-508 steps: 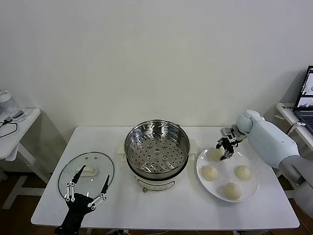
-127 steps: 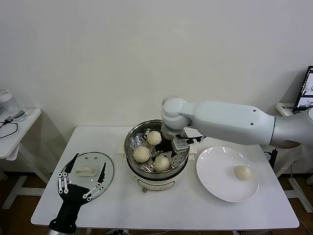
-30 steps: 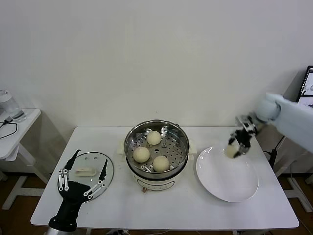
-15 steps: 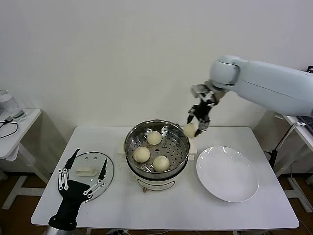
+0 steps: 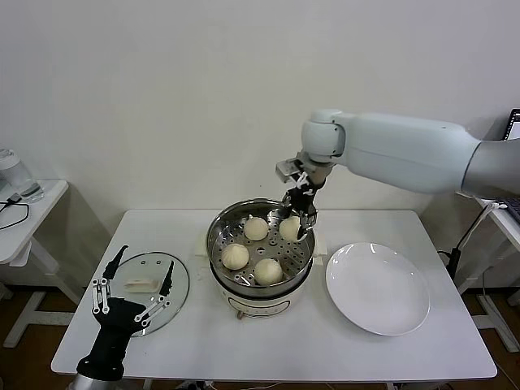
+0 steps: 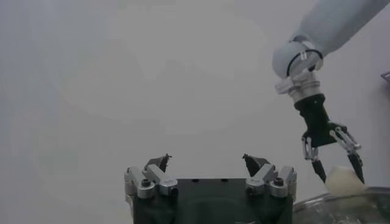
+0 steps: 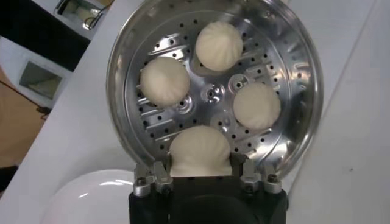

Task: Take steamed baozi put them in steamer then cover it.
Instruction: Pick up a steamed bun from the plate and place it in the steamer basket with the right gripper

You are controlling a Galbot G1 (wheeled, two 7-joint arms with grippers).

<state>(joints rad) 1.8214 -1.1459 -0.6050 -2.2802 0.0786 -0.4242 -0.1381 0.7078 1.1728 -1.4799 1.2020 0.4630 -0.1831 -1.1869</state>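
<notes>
Right pincer (image 5: 296, 221) is clamped on the last cream-white round dough bun (image 5: 290, 227), hanging over the shiny round steel steamer pot (image 5: 302, 258). The free tray spot sits straight below at about 2 o'clock, other three buns elsewhere. Left pincer (image 5: 134, 284) is spread wide by the clear glass lid (image 5: 177, 280).

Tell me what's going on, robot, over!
Right tool shut on fourth baozi, over the steamer. Three baozi on its tray. Left tool open above the cover. Nothing in the way.

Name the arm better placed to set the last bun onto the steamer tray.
Right. Its claw already grips the last baozi over the steamer; the left claw hovers open over the cover.
</notes>
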